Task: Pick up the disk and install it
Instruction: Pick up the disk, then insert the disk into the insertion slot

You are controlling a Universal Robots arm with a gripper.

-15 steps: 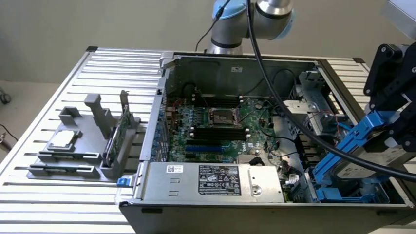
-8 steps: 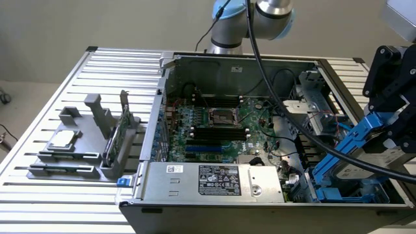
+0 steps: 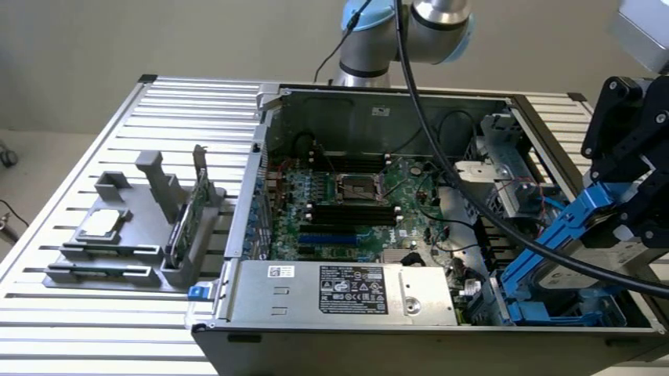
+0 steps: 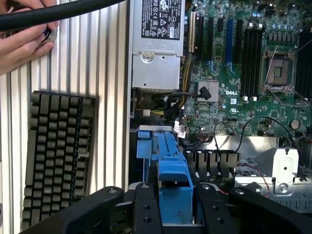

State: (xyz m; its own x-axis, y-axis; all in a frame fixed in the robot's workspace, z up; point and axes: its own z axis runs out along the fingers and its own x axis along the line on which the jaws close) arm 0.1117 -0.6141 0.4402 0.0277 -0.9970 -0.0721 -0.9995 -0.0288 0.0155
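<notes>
The black two-finger gripper (image 3: 631,223) is clamped on the flat silver-grey metal disk with blue plastic rails (image 3: 612,254). The disk is tilted at the exterior view's lower right, over the near corner of the open grey metal computer case (image 3: 366,98).

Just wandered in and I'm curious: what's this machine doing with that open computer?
A robot arm's gripper is clamped on the disk by its blue carrier. It holds the disk tilted over the open computer case, at the exterior view's right end. The disk is not yet seated. Outside the case, a person's hand is near a keyboard on the table.
</notes>
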